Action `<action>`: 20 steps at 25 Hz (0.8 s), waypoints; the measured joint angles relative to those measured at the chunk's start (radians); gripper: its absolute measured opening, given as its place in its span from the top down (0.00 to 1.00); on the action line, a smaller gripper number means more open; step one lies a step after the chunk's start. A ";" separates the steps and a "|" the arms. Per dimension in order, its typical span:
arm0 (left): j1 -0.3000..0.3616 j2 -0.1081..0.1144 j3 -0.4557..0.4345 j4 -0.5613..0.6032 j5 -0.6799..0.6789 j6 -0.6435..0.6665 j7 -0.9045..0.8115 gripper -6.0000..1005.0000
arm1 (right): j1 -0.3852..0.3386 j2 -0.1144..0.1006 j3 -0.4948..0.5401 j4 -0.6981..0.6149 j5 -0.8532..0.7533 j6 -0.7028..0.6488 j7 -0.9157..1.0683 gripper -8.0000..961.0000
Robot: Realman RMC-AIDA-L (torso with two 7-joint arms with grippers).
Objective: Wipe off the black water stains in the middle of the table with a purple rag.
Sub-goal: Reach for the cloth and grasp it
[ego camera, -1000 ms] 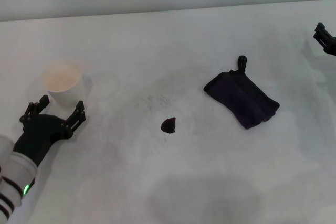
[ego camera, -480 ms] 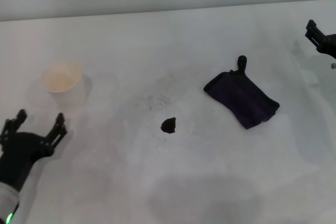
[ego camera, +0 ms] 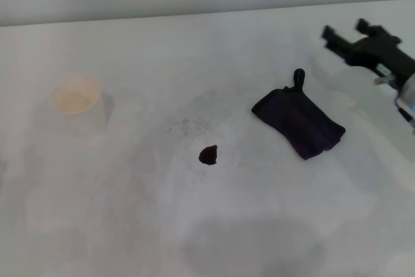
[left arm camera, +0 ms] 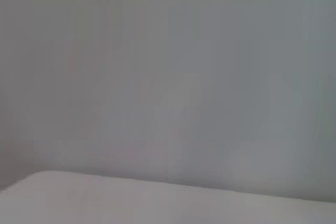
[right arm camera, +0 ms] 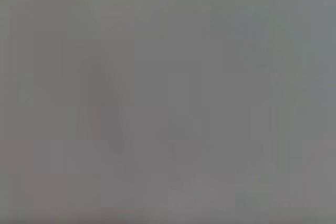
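Note:
The black water stain (ego camera: pixel 208 154) is a small dark blot in the middle of the white table (ego camera: pixel 194 225), with faint grey speckles just behind it. The purple rag (ego camera: pixel 298 122) lies folded to the right of the stain, its loop tab pointing away from me. My right gripper (ego camera: pixel 346 33) is open and empty above the table, behind and to the right of the rag, apart from it. My left gripper is out of view. The left wrist view shows only a table edge (left arm camera: pixel 157 187) and a grey wall; the right wrist view shows plain grey.
A white paper cup (ego camera: pixel 76 98) stands at the left of the table. The table's far edge (ego camera: pixel 194 14) meets a grey wall.
My left gripper has drawn back from beside the cup and left the head view. My right gripper has come in from the right edge towards the rag.

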 joint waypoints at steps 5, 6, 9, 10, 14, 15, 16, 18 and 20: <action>-0.032 0.002 0.000 -0.009 -0.106 -0.007 -0.005 0.11 | -0.037 -0.007 -0.153 -0.240 -0.159 -0.203 0.149 0.10; -0.035 0.002 0.000 -0.009 -0.112 -0.007 -0.005 0.11 | -0.041 -0.008 -0.160 -0.293 -0.226 -0.252 0.204 0.10; -0.045 0.003 0.000 -0.012 -0.119 -0.008 -0.005 0.11 | -0.062 -0.008 -0.161 -0.447 -0.474 -0.355 0.394 0.10; -0.046 0.003 0.000 -0.013 -0.120 -0.009 -0.005 0.11 | -0.075 -0.009 -0.159 -0.502 -0.565 -0.371 0.472 0.11; -0.050 0.002 0.005 -0.013 -0.119 -0.026 -0.007 0.11 | -0.124 -0.015 -0.156 -0.717 -0.896 -0.394 0.758 0.11; -0.053 0.003 0.005 -0.013 -0.118 -0.039 -0.011 0.11 | -0.134 -0.015 -0.156 -0.762 -0.961 -0.386 0.818 0.11; -0.057 0.004 0.004 -0.014 -0.118 -0.050 -0.019 0.11 | -0.143 -0.016 -0.155 -0.811 -1.043 -0.373 0.891 0.11; -0.064 0.005 0.002 -0.020 -0.118 -0.068 -0.044 0.11 | -0.153 -0.017 -0.154 -0.904 -1.225 -0.328 1.055 0.12; -0.075 0.006 0.002 -0.030 -0.118 -0.086 -0.079 0.11 | -0.152 -0.015 -0.148 -0.988 -1.425 -0.268 1.238 0.12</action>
